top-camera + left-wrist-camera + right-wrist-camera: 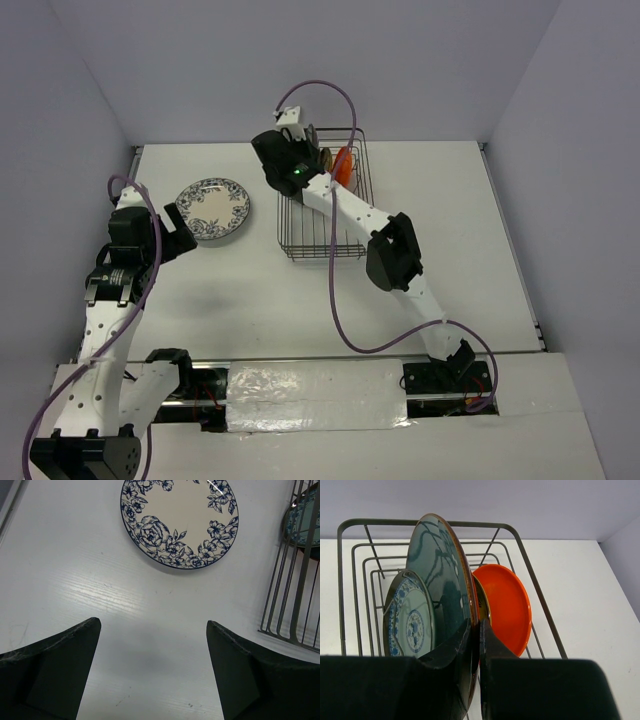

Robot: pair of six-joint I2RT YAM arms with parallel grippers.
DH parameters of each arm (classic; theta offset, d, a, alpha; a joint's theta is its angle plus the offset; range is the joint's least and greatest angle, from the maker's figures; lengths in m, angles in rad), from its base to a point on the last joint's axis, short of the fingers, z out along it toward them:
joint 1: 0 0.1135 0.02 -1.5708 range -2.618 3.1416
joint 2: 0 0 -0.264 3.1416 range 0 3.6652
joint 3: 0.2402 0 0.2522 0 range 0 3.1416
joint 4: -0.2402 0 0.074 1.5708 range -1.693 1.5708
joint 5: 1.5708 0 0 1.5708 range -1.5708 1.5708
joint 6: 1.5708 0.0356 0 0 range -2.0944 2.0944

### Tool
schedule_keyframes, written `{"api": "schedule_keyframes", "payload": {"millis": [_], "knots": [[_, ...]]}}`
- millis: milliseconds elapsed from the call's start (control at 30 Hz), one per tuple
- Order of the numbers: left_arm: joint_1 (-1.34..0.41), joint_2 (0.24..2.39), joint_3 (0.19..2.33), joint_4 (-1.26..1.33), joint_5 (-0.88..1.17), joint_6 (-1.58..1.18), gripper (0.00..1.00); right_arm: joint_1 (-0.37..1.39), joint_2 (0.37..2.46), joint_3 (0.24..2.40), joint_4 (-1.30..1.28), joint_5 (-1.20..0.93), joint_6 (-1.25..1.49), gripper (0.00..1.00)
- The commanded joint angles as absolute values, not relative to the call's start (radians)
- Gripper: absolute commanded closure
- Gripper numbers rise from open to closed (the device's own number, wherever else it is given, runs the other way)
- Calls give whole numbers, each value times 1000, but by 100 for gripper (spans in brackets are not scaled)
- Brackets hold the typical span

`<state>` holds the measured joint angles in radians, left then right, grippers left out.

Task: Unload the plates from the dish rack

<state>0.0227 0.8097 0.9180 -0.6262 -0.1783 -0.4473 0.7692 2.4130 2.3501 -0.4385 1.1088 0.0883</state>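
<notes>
**Rack with upright plates; right tool clamped on teal plate**

Top view. Rack stands on the counter, towards its far edge, right of centre. Orange plate stands on edge in the far part of the rack. The right arm reaches over the rack, and the right tool sits down among the plates just beside the orange one. Its grip is hidden from here. Floral plate lies flat on the counter, left of the rack and apart from it. Left tool hangs just beside the near-left rim of the floral plate.

Left wrist view. Left tool is spread wide with nothing between its fingers and bare counter below. Floral plate lies ahead, face up, clear of the fingertips. Rack wires show at the right edge, with a patterned plate behind them.

Right wrist view. Right tool is closed tight on the near rim of the teal plate, one finger on each face. The teal plate stands upright in the rack. Patterned plate, smaller, stands to its left. Orange plate stands to its right. Between the teal and orange plates an olive rim shows; its face cannot be made out.
</notes>
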Motion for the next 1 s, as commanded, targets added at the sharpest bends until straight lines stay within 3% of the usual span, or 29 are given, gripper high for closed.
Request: {"api": "schedule_keyframes", "payload": {"millis": [0, 300, 733, 967], "knots": [[18, 811, 930, -592, -173, -437, 0, 747, 2346, 2368, -374, 1218, 113, 100], [17, 813, 930, -594, -184, -437, 0, 750, 2254, 2369, -324, 1174, 40, 100], [15, 813, 928, -595, -196, -440, 1, 778, 2241, 2341, 423, 1347, -812, 100], [14, 816, 928, -589, -187, -439, 0, 814, 2106, 2339, 491, 1341, -953, 100]]}}
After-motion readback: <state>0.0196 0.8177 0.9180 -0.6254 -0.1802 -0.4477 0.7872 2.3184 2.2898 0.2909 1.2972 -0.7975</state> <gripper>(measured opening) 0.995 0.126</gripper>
